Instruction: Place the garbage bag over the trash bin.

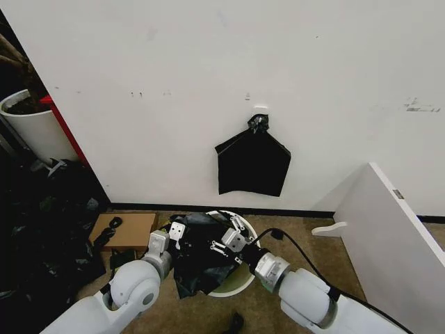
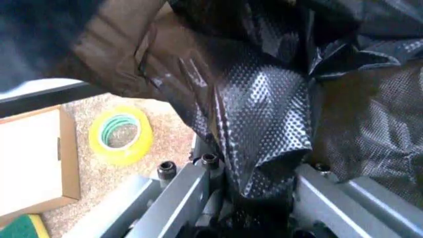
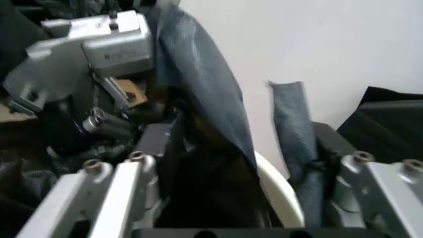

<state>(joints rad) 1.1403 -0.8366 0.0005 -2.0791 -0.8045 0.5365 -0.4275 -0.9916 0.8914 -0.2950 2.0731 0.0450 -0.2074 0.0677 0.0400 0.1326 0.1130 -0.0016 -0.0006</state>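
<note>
Left tool (image 1: pixel 174 233) grips, right tool (image 1: pixel 226 245) still closing on, garbage bag (image 1: pixel 201 261) bunched across trash bin (image 1: pixel 240 282) mouth, bin directly beneath.

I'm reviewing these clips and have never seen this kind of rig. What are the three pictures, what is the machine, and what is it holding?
This is a wheeled robot with two arms. The wide picture comes from its head camera, looking down at the floor by a wall; the other two come from cameras on its wrists.

In the head view, both arms reach to a round white trash bin on the carpet. A crinkled black garbage bag lies draped over its rim. The left gripper pinches the bag's plastic and the right gripper is still closing on it; the left wrist view shows the film bunched between the fingers.

Nearby are a cardboard box, a roll of yellow tape, and a flat black bag hanging on the wall.
</note>
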